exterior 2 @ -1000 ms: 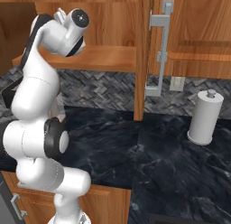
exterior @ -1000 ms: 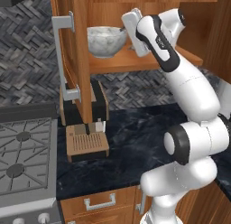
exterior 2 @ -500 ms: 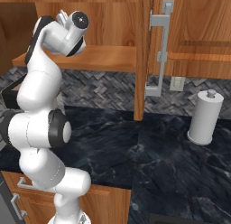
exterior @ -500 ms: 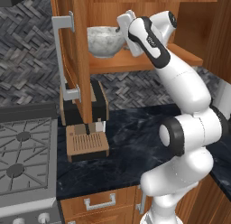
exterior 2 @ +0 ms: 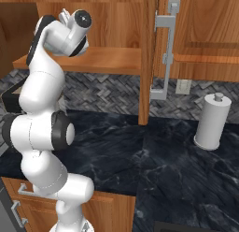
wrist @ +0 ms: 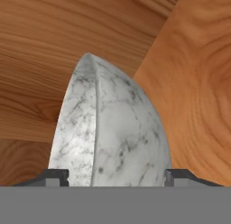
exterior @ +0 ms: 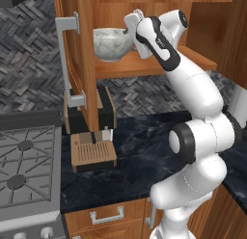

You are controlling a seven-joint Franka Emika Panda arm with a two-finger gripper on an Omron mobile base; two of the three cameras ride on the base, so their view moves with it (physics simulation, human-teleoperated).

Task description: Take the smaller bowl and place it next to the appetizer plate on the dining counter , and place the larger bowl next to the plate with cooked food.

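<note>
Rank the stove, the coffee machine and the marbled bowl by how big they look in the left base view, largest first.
1. Stove, though cut off by the picture's edge.
2. Coffee machine on the counter.
3. Marbled bowl on the cabinet shelf, partly hidden by the gripper. It sits higher and farther back, so its true size stays unsure.

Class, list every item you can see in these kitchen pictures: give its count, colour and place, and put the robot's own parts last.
Bowl: one, grey-white marbled, on the open cabinet shelf.
Coffee machine: one, black and wood-brown, on the black counter under the cabinet.
Stove: one, grey, left of the counter.
Paper towel roll: one, white, on the counter at right.
Arm: one, white with dark joints, reaching to the shelf.
Fingers: two, dark, either side of the bowl's rim.
</note>
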